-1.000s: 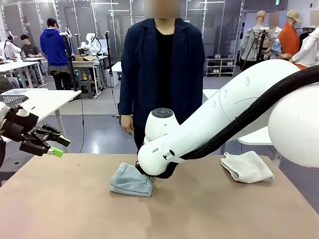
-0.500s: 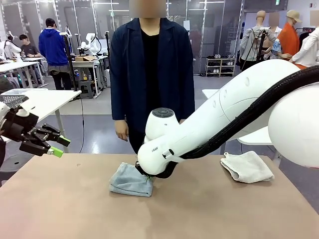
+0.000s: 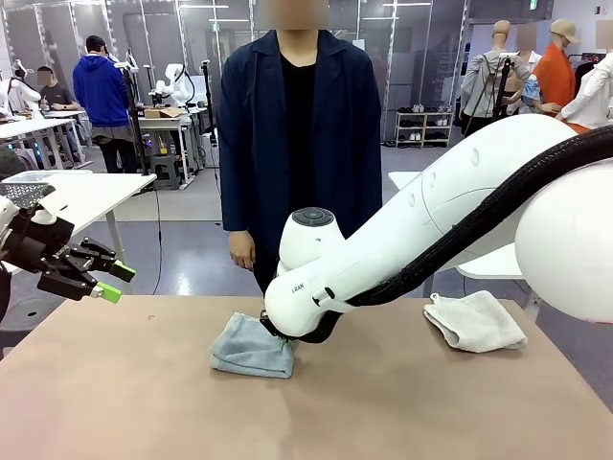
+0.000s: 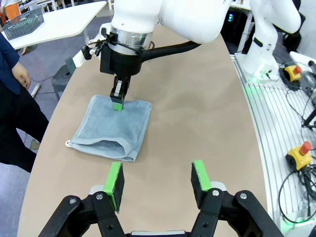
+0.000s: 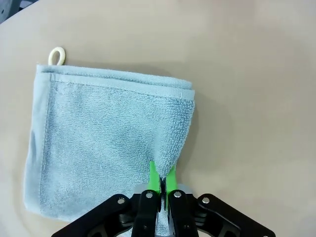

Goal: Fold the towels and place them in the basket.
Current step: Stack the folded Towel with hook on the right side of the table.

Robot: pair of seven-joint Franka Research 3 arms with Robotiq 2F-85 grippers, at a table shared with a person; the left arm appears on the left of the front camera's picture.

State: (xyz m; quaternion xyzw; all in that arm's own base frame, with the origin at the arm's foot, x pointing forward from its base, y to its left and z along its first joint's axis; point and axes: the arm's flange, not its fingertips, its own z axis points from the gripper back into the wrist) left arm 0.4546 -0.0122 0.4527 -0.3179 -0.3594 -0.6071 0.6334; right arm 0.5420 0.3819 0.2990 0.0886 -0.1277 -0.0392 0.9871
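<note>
I see no change in either arm since 1 second ago; only the person (image 3: 299, 144) has shifted across the far side. Right gripper (image 5: 161, 183) stays clamped on the folded blue-grey towel's (image 5: 103, 143) edge, mid-table (image 3: 115, 393). Left gripper (image 4: 157, 181) hangs spread, holding nothing. White towel (image 3: 475, 321) lies at my right.

The counter (image 3: 144, 393) is viewed from the robot's side toward the person (image 3: 302, 144). It is seen obliquely from the left wrist, and closely from above by the right; the blue towel (image 3: 251, 349) is shared.
</note>
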